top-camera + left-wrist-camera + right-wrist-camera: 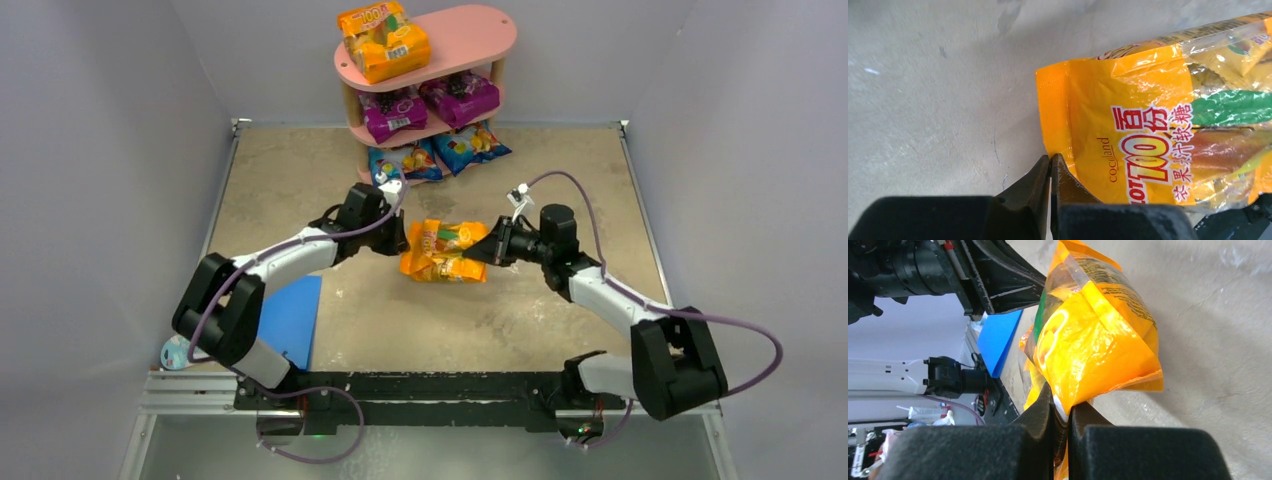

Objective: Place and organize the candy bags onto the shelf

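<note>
An orange candy bag (445,250) hangs just above the table's middle between my two grippers. My left gripper (398,240) is shut on the bag's left corner seam (1050,157), and the bag's printed face (1148,115) takes up the right half of the left wrist view. My right gripper (490,248) is shut on the bag's right end (1062,412), and the bag (1088,340) bulges beyond it. The pink shelf (470,30) stands at the back. It holds an orange bag (383,42) on top, two magenta bags (393,112) (462,97) in the middle and two blue bags (405,162) (470,148) at the bottom.
A flat blue mat (290,315) lies at the left beside my left arm, and it also shows in the right wrist view (998,340). Grey walls enclose the table on three sides. The right half of the shelf's top board is bare.
</note>
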